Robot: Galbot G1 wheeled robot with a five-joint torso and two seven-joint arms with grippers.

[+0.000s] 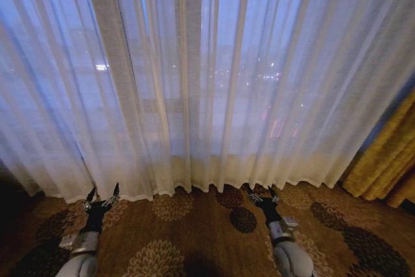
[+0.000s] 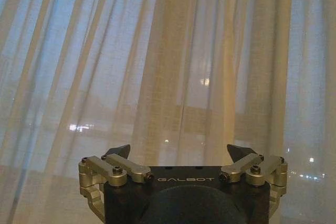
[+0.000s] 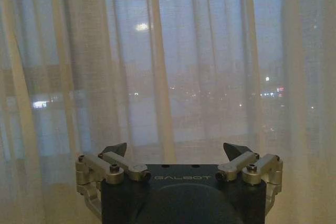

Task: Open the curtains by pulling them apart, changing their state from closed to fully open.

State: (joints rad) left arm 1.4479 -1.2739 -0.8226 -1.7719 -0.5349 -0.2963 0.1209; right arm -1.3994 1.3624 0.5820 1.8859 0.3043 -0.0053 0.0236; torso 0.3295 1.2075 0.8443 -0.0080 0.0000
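Curtains (image 1: 207, 82) fully closed, hanging across the whole window ahead, hems brushing the carpet (image 1: 201, 231). Panels seem to meet around the dense overlapped pleats near centre, slightly left of middle; can't pin the exact seam

Left gripper (image 1: 104, 196) low, forward, fingers spread wide, tips just short of the hem on the left. Nothing between the jaws. Wrist view confirms: left gripper (image 2: 178, 153) released, fabric (image 2: 173, 66) in front but apart from it

Right gripper (image 1: 262, 194) mirrored on the right side, also near the hem. Its wrist view shows the right gripper (image 3: 176, 150) spread and empty, facing pleats (image 3: 157, 61) with no contact

Reading of the pose: both arms staged symmetric and pointed square at the cloth, jaws pre-opened so a pleat can slide in on approach. One arm per panel makes sense for pulling outward in opposite directions

Gold drape (image 1: 389, 154) bunched at far right, already clear, not the target

Task not started: no grip, no gap. Sheer fabric is slippery and thin, so a pinch on a thick fold should hold better than on a single layer
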